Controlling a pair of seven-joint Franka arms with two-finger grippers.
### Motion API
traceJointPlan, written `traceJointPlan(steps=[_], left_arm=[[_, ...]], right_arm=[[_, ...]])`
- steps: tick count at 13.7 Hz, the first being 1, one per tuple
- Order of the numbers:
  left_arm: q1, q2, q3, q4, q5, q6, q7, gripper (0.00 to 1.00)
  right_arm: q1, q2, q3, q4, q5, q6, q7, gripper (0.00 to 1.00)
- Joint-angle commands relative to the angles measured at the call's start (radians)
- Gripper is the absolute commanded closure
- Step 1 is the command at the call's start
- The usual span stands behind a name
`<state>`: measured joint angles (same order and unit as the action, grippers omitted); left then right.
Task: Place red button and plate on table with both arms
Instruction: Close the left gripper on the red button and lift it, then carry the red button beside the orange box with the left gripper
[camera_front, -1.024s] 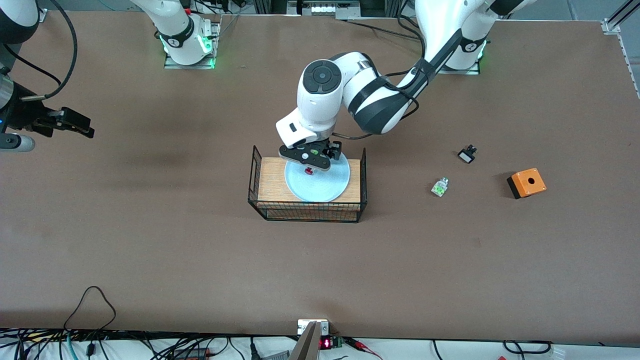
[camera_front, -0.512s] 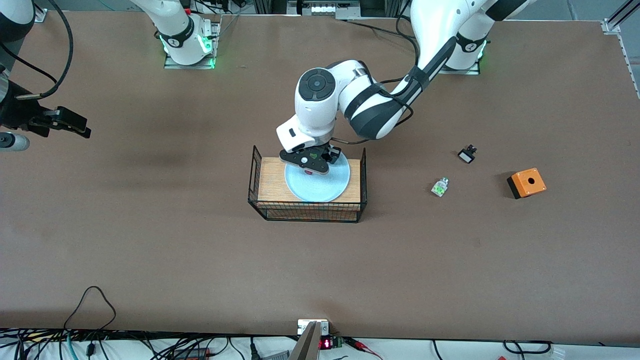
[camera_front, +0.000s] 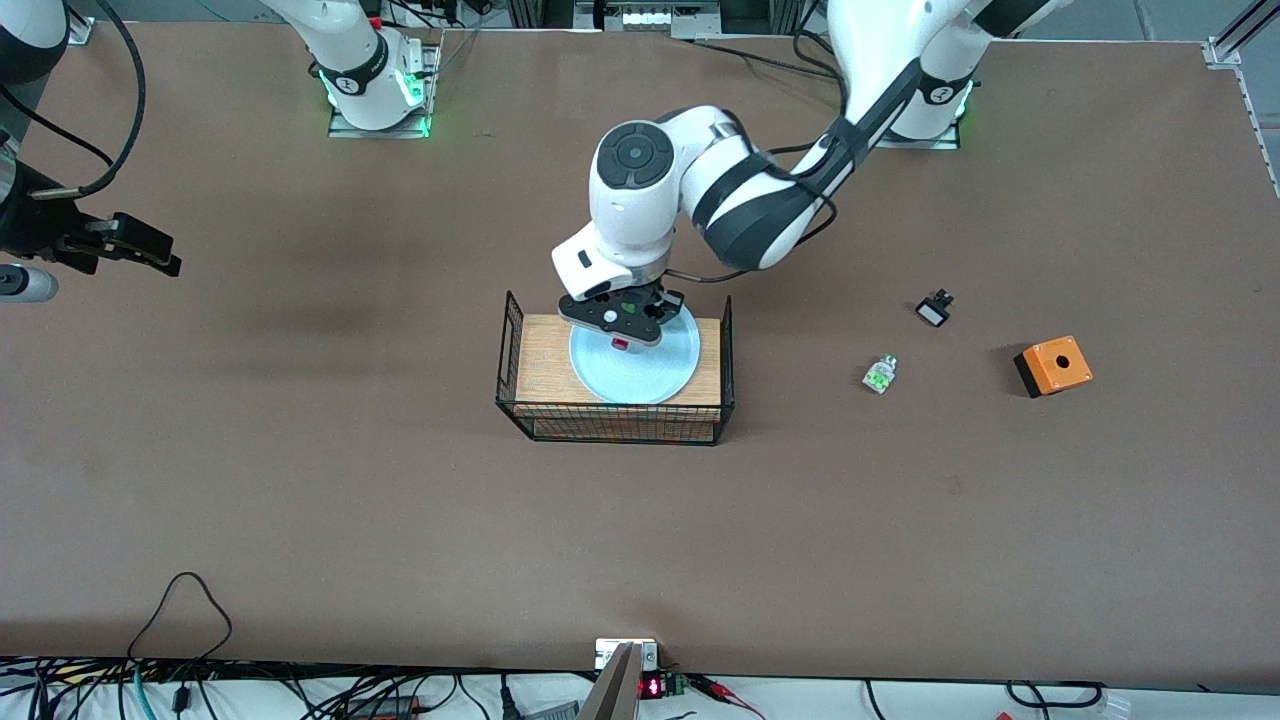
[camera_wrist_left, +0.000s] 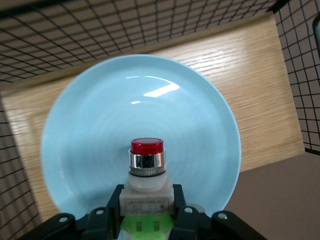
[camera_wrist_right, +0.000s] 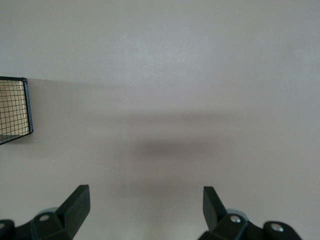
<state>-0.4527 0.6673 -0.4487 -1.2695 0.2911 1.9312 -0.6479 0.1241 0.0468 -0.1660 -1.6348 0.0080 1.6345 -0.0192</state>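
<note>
Lifting step, by the look of it, so thinking out loud about doing it cleanly

Picking a bare patch of the table (camera_front: 300, 480) well off from the left gripper (camera_front: 620, 326), away from the loose little parts lying toward that arm's end. Going straight up first, minding the wire walls of the basket stand (camera_front: 512, 345) flanking the gripper on two sides. Leaving the plate (camera_front: 655, 378) alone directly beneath the gripper, on the stand's wooden top. Guessing at saving that one for the right gripper (camera_front: 150, 250), hanging spread wide over bare table well away from the stand, just waiting.

Pinching the red button (camera_wrist_left: 146, 165) by its white block, jaws drawn in narrow around it, red cap pointing out past the fingertips and green end tucked back between them. Hovering or resting just over the plate's middle, not managing to tell which. Keeping that pinch level, no tilting.

Versus a second back: not budging at all for the plate and stand. Coming back up a touch after dipping lowest half a second ago. Going from spread jaws to a firm clamp on the button
</note>
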Motion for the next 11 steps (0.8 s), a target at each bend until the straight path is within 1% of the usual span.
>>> traceJointPlan(steps=[1,3,4,5,7,9,11], left_arm=[[0.075,-0.125,-0.005,-0.014,0.010,-0.134,-0.010,0.83],[0.156,-0.161,-0.010,-0.014,0.010,-0.249,0.001,0.83],[0.199,-0.163,-0.013,-0.013,0.007,-0.311,0.011,0.86],[0.244,-0.163,-0.015,-0.013,-0.007,-0.349,0.046,0.86],[0.359,-0.166,-0.013,-0.014,-0.055,-0.376,0.167,0.86],[0.461,-0.163,-0.010,-0.019,-0.072,-0.397,0.291,0.86],[0.543,-0.147,-0.007,-0.062,-0.072,-0.403,0.384,0.85]], right_arm=[[0.000,-0.001,0.000,0.009,-0.009,-0.007,-0.015,0.00],[0.000,-0.001,0.000,0.009,-0.009,-0.007,-0.015,0.00],[0.000,-0.001,0.000,0.009,-0.009,-0.007,-0.015,0.00],[0.002,-0.001,0.000,0.009,-0.009,-0.007,-0.015,0.00],[0.002,-0.007,0.000,0.013,-0.009,-0.007,-0.012,0.00],[-0.003,-0.004,0.000,0.021,-0.009,-0.007,-0.018,0.00],[-0.003,0.002,0.000,0.021,-0.009,-0.007,-0.010,0.00]])
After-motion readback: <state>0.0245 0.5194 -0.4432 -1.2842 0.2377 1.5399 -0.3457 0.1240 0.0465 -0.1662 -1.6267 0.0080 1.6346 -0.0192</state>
